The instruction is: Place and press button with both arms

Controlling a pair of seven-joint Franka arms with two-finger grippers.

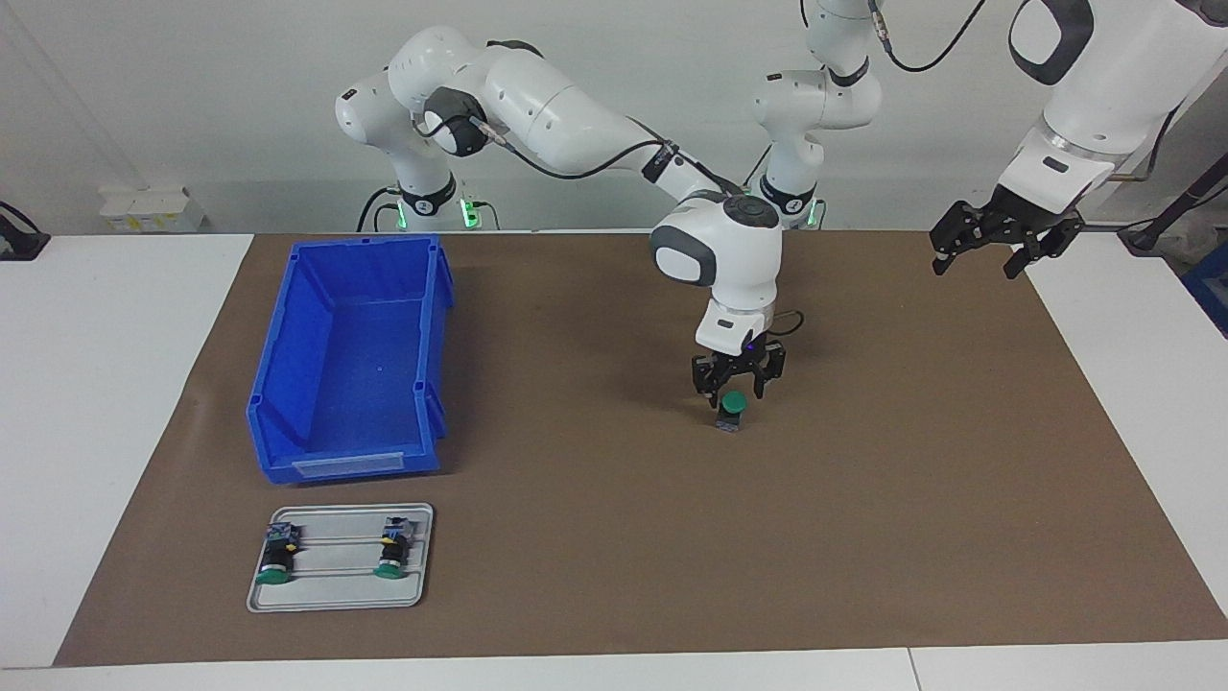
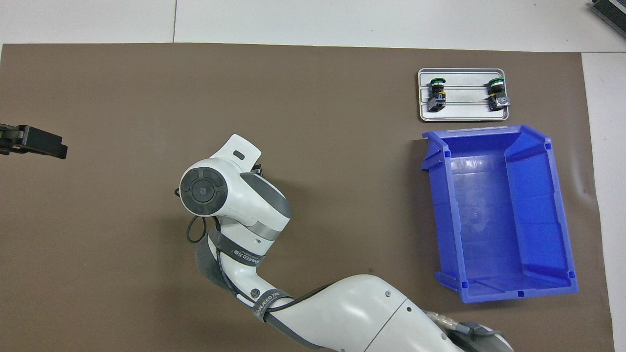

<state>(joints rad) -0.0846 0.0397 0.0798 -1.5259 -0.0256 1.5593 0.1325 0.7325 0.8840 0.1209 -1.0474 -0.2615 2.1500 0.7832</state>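
Observation:
The button (image 1: 733,407) stands upright on the brown mat near the middle of the table, its green cap on top. My right gripper (image 1: 738,382) hangs straight down just over it, fingers apart on either side of the cap, and I see no grip on it. In the overhead view the right arm's wrist (image 2: 215,193) hides the button. My left gripper (image 1: 998,245) waits open and empty in the air over the mat's edge at the left arm's end of the table. The overhead view shows it as a black tip (image 2: 49,145).
An empty blue bin (image 1: 350,355) (image 2: 499,215) sits toward the right arm's end of the table. Farther from the robots than the bin lies a grey tray (image 1: 336,595) (image 2: 464,113) with two green-capped buttons (image 1: 276,559) (image 1: 391,552) lying on their sides.

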